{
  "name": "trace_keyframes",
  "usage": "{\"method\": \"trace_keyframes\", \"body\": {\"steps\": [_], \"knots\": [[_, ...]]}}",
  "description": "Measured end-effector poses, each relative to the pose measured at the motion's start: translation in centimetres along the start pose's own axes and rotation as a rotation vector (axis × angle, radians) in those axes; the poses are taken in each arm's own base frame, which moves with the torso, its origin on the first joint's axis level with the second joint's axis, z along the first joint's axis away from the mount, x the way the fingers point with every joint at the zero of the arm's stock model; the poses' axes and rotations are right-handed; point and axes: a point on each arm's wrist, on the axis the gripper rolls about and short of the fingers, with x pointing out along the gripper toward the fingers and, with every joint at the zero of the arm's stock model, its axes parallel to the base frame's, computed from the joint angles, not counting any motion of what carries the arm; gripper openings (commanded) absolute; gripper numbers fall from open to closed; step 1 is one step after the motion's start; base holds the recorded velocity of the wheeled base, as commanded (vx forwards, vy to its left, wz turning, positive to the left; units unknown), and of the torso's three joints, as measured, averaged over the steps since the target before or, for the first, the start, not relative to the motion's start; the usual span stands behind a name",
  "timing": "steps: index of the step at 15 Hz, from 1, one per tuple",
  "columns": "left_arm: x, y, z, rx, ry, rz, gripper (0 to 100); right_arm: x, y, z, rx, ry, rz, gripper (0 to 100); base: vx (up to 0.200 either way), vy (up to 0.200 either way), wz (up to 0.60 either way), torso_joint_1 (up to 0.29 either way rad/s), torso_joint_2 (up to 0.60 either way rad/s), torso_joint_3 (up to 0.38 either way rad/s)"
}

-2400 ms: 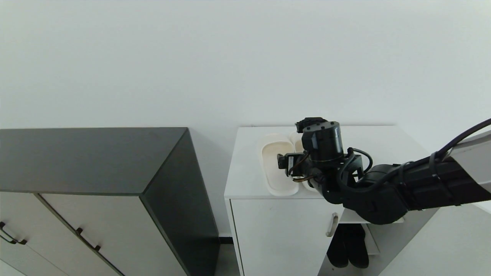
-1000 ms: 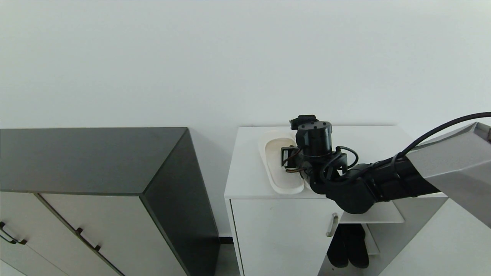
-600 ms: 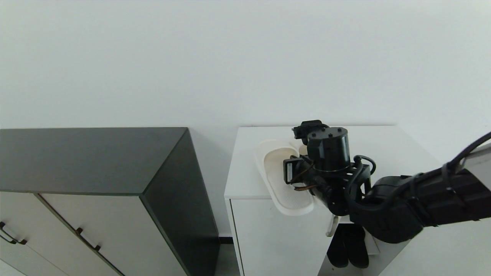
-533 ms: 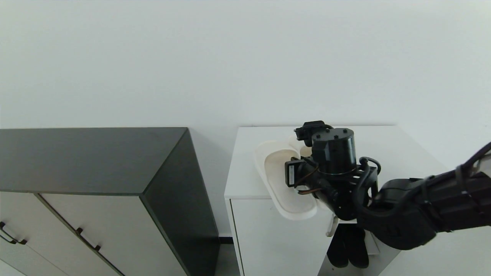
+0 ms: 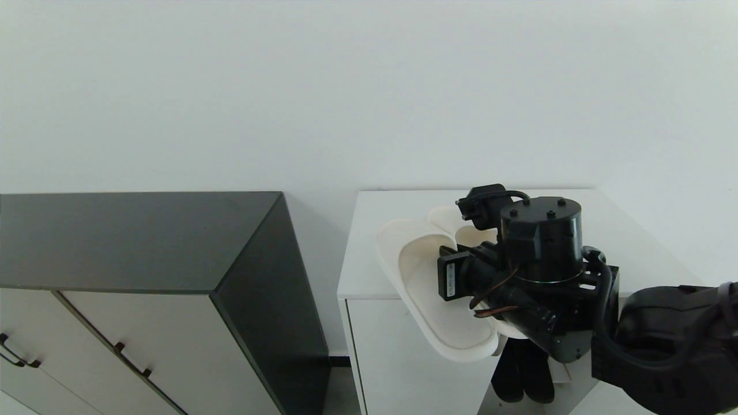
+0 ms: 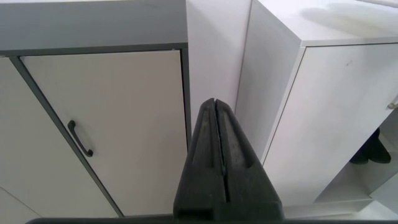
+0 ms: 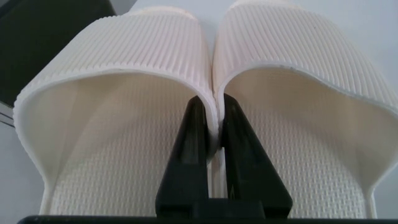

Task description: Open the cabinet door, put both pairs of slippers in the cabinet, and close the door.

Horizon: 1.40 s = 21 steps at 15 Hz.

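The right gripper (image 7: 214,111) is clamped on the white slippers (image 5: 429,288), pinching their inner edges together, over the near edge of the cabinet (image 5: 369,259).

The right arm (image 5: 669,340) is lying across the lower right of the head view, with its cylindrical wrist (image 5: 540,242) standing upright. The right end effector (image 7: 214,124) is pinching the touching inner walls of the white slippers (image 7: 118,87) between its two black fingers (image 7: 189,143). The left end effector (image 6: 215,112) is holding its fingers pressed flush together.
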Motion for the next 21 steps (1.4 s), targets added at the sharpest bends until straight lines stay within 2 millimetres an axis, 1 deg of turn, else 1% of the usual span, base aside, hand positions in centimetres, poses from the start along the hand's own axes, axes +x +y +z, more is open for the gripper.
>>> {"method": "trace_keyframes", "body": {"steps": [3,15,21], "knots": [[0.0,0.0,0.0,0.0,0.0,0.0,0,-0.1,-0.05,-0.02,-0.001,0.0,-0.004,0,0.0,0.0,0.0,0.0,0.0,0.0],[0.0,0.0,0.0,-0.002,0.0,0.0,0,-0.1,-0.05,-0.22,-0.002,0.004,-0.007,0,-0.2,0.0,0.0,0.002,0.0,0.004],[0.0,0.0,0.0,-0.002,0.0,0.0,0,0.08,-0.07,-0.63,-0.007,0.014,-0.009,0,0.0,0.0,0.0,0.0,0.0,0.0]]}}
